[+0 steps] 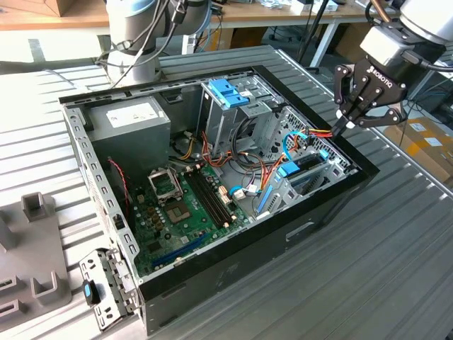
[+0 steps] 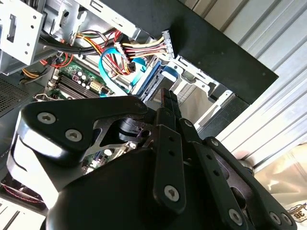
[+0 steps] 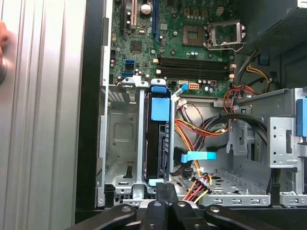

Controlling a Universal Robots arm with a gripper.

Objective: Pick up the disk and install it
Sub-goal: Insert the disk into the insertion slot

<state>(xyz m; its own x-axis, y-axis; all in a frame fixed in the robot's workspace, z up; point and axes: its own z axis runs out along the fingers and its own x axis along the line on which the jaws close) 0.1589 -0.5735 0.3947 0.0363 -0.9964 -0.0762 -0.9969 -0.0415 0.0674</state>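
The disk [image 3: 157,143] stands on edge in a slot of the drive cage at the case's front corner, its dark side showing between blue rails, with a blue tab [image 3: 160,106] at its inner end. In the exterior view the disk [image 1: 301,177] sits low in the cage toward that view's right. My gripper [image 1: 345,126] hangs just above and outside that cage, over the case wall. In the first wrist view its fingertips [image 3: 165,191] are pressed together at the disk's outer end. In the second wrist view the black fingers [image 2: 171,103] point down at the cage. The gripper is shut with nothing in it.
The open black computer case [image 1: 233,265] lies on a ribbed metal table. Inside are a grey power supply [image 1: 131,124], the motherboard [image 1: 184,205], a blue bracket [image 1: 228,92] on the upper cage and loose coloured cables [image 3: 196,129]. An empty bay [image 3: 120,139] adjoins the disk.
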